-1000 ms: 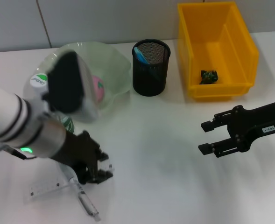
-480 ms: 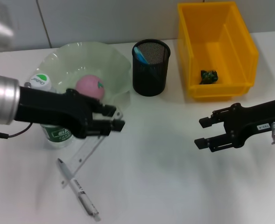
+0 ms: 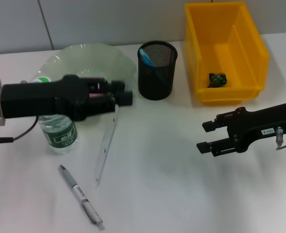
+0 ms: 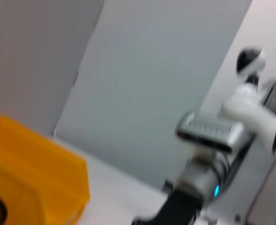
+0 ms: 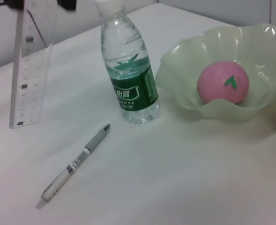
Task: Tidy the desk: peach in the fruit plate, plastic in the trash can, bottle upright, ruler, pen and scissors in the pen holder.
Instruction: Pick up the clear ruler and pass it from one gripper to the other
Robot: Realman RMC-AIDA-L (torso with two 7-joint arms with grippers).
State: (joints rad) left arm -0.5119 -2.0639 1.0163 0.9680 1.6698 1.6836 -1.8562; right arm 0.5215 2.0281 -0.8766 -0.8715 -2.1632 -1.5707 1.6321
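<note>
My left gripper [image 3: 123,95] is shut on the top end of a clear ruler [image 3: 106,145], which hangs slanted above the table, left of the black mesh pen holder [image 3: 157,73]. The ruler also shows in the right wrist view [image 5: 27,79]. A blue item [image 3: 146,56] stands in the holder. The bottle [image 3: 61,135] stands upright. The pen [image 3: 82,196] lies on the table in front of it. The peach [image 5: 222,83] lies in the green fruit plate [image 5: 269,44]; my left arm hides it in the head view. My right gripper [image 3: 203,137] is open and empty at the right.
A yellow bin [image 3: 252,48] at the back right holds a dark crumpled piece of plastic [image 3: 217,79]. The fruit plate [image 3: 92,56] sits at the back left, partly behind my left arm. The yellow bin [image 4: 34,173] also shows in the left wrist view.
My left gripper has lifted the ruler off the table. My right gripper has drifted slightly left.
</note>
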